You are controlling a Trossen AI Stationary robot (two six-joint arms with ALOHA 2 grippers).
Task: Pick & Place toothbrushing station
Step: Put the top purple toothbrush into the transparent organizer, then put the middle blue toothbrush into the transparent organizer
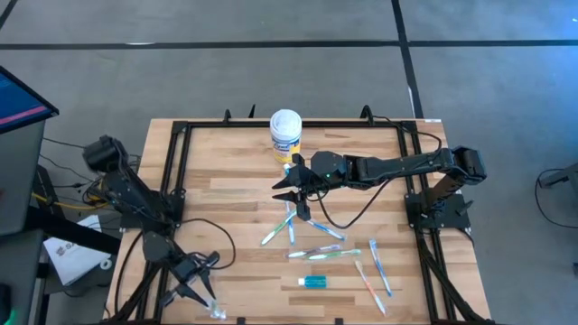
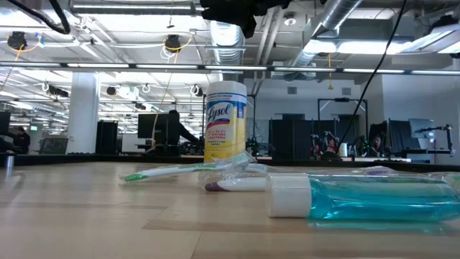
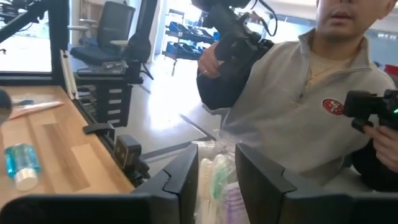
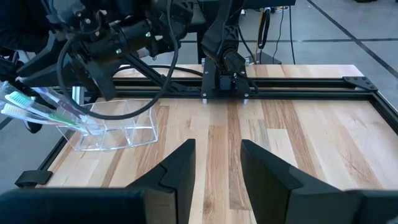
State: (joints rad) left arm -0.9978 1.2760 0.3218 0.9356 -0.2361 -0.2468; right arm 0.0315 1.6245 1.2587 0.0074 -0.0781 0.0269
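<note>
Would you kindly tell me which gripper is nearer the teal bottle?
Right. The right gripper hovers mid-table, beyond the teal bottle; the left gripper is at the table's front-left corner.

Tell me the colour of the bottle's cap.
White, on a clear teal bottle; the low view shows the cap best.

A wooden table [image 1: 226,194] lies inside a black frame [image 1: 172,171]. Its left boards are mostly bare, giving wide room to pass. A wipes canister [image 1: 285,135] stands upright at the far middle edge. Just in front of it hangs the right gripper [image 1: 291,188], fingers parted, its arm stretching across from the right side. Toothbrushes [image 1: 321,253] and a bottle lie scattered over the near right boards. The left gripper [image 1: 200,291] and a clear holder [image 4: 115,127] crowd the near left corner. A person [image 3: 298,99] stands just beyond that corner
</note>
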